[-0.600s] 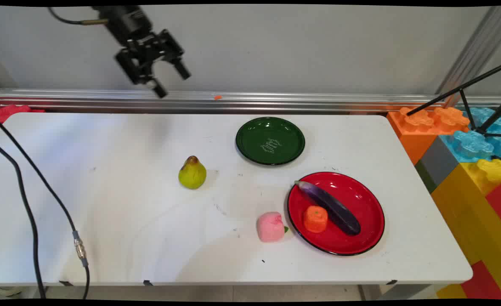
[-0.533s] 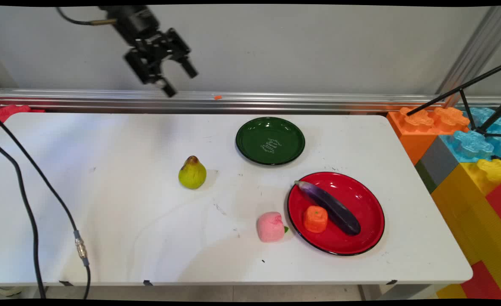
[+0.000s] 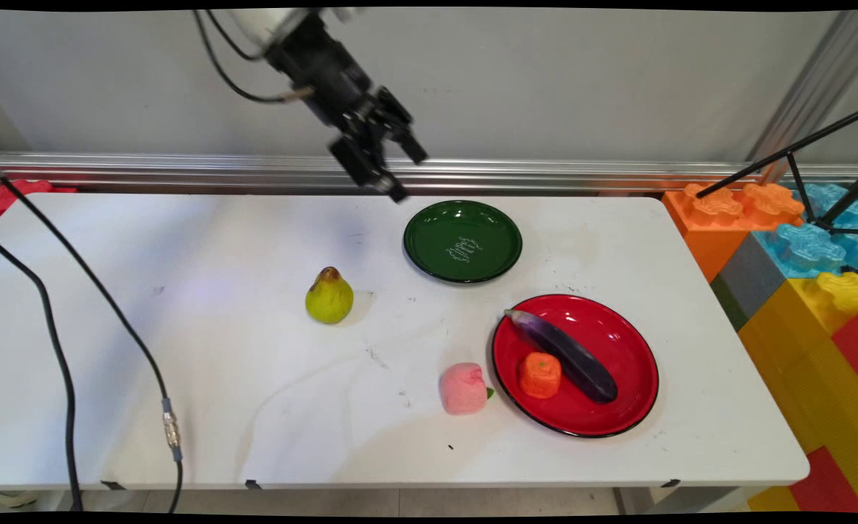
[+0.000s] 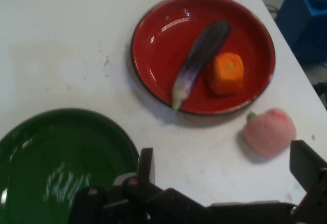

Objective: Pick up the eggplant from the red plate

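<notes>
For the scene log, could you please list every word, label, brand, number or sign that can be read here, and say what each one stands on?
Nothing here can be read as text.
Green plate: a white scrolled mark at its centre, script or ornament, too small and blurred in both views to read.
Red plate, aubergine, orange piece, pink fruit, pear, hand: no lettering visible.
</notes>
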Robot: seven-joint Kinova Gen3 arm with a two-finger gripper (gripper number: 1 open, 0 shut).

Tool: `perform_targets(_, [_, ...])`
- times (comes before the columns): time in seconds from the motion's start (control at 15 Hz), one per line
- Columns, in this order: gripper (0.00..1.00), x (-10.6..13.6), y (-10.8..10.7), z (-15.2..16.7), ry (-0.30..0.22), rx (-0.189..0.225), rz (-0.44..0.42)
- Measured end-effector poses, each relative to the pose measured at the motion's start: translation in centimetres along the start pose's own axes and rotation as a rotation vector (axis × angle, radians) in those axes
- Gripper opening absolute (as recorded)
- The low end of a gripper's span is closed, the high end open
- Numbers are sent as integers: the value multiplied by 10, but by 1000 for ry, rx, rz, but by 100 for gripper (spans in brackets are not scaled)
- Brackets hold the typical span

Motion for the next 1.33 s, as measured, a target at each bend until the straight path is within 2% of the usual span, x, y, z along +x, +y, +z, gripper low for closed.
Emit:
perform_targets(0.33, [100, 24, 0, 67, 34, 19, 91])
perform_targets(0.73, [100, 38, -5, 139, 37, 45, 193])
perform_targets(1.33, [100, 27, -1, 221, -3, 3, 257])
